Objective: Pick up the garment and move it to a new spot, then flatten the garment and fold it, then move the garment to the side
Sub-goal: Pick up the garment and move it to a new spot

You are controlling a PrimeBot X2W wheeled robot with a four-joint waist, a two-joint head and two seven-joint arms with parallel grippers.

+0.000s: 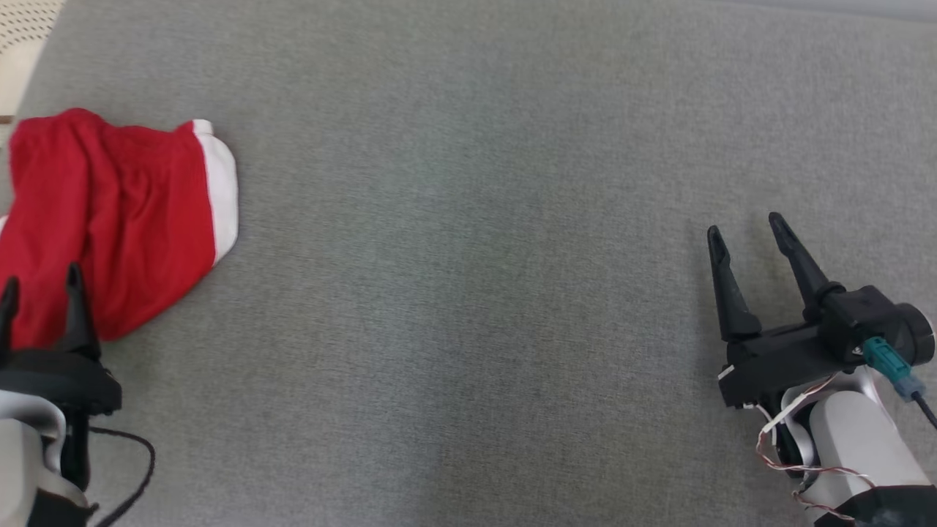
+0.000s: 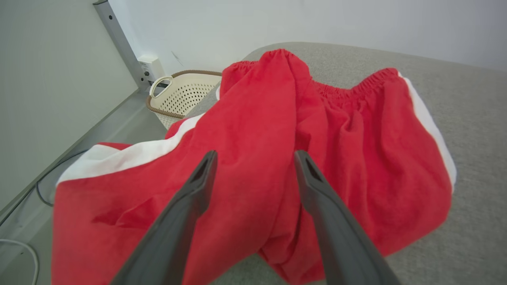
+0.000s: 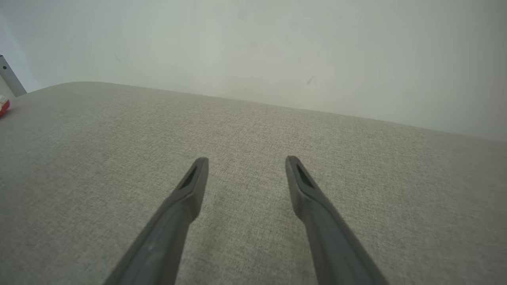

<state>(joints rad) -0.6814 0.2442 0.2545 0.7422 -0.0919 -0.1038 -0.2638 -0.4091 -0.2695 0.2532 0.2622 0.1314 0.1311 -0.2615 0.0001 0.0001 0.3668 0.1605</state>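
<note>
The red shorts [image 1: 110, 219] (white stripes down the sides) lie bunched and wrinkly at ten o'clock, by the left edge of the grey surface [image 1: 468, 293]. The left claw [image 1: 41, 277], fingers apart, hangs by their near hem, probably to grab them. The right claw [image 1: 745, 227] sits at four o'clock, apart and empty.

support: we see a grey fabric surface [image 1: 468, 219] | on it: one red garment [image 1: 110, 212] with white side stripes, rumpled, at the left edge | overhang: its corner seems to droop past that edge
</note>
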